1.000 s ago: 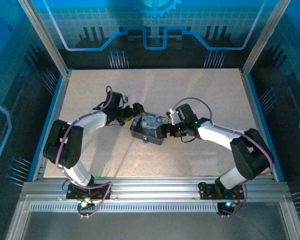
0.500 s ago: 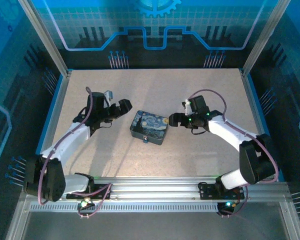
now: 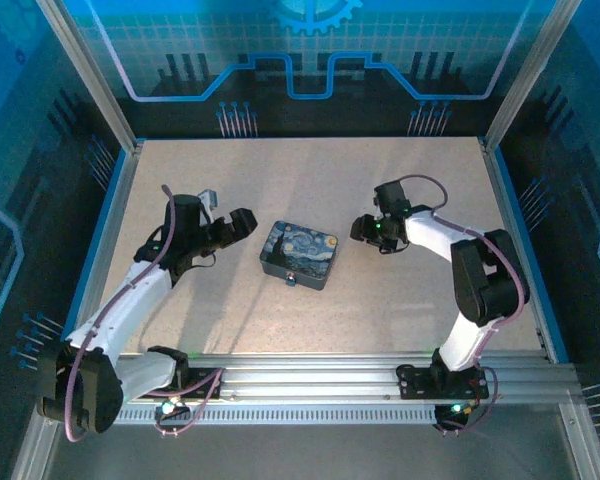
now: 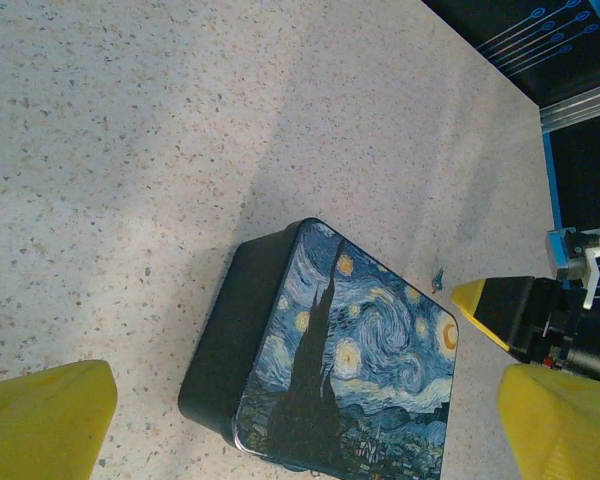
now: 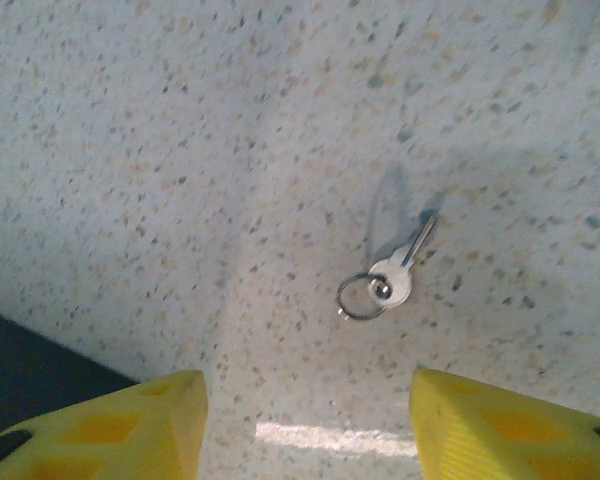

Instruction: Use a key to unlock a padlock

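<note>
Silver key (image 5: pixel 393 277) on table (image 5: pixel 130 150), swirl-printed case (image 4: pixel 360 380), left gripper (image 4: pixel 305 410) apart, right gripper (image 5: pixel 310 400) apart.

My right gripper (image 5: pixel 305 388) has its fingers (image 5: pixel 130 420) spread. The key (image 5: pixel 392 278) lies flat on bare table (image 5: pixel 160 140) just ahead of them, nearer the finger at the view's right, with free room all round it. The left gripper (image 4: pixel 305 400) is spread too. The printed case (image 4: pixel 350 370) sits ahead between its fingers and blocks a straight pass. Open table lies beyond and beside the case.
</note>
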